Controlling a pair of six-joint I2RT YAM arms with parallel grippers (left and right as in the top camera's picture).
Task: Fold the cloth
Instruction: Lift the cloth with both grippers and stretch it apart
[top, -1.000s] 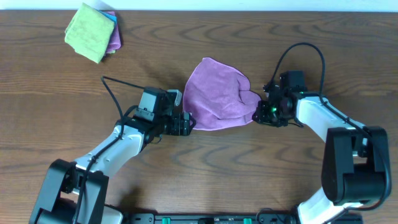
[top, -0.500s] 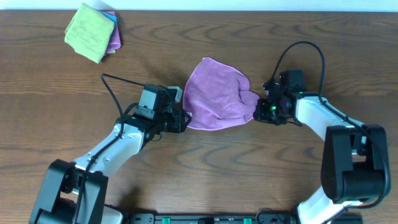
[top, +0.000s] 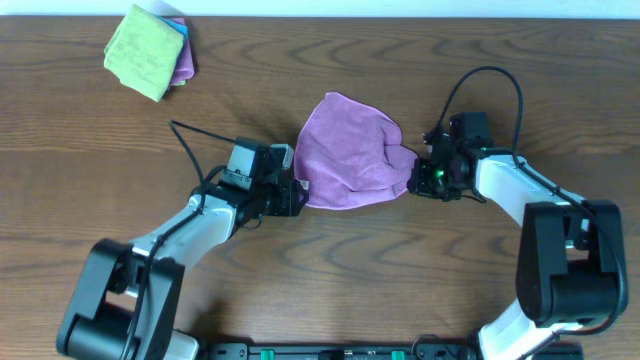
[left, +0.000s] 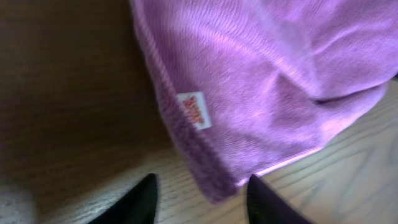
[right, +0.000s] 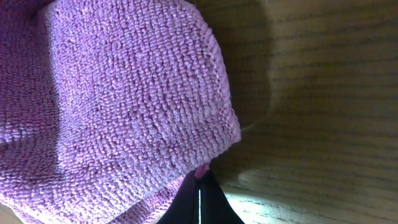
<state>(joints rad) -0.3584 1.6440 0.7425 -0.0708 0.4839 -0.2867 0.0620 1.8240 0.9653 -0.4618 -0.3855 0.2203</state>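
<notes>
the dark wooden table (top: 400, 300) is carrying the cloth (top: 345, 150) at its centre, between the two arms. a lime green folded cloth (top: 143, 50) is lying well apart, at the far left corner.

progress: the cloth is sitting as a rumpled, rounded heap, partly doubled over itself. no squared, edge-to-edge fold is showing. judged from this, the fold proper is not yet done, and flattening and aligning the edges are left.

orientation: the outline is nearly as wide as it is deep, so the long axis is weak. the rounded bulge is pointing to the far side. the hemmed edge carrying the white tag (left: 194, 109) is running far-to-near along the left side, ending in a near-left corner.

left gripper (top: 297, 195): the fingers are standing apart on either side of that corner, with bare table showing beside one finger. no pinch is showing.

right gripper (top: 412, 183): the fingers are pressing together at the cloth's right edge. a thin pinch of fabric is caught between them.
</notes>
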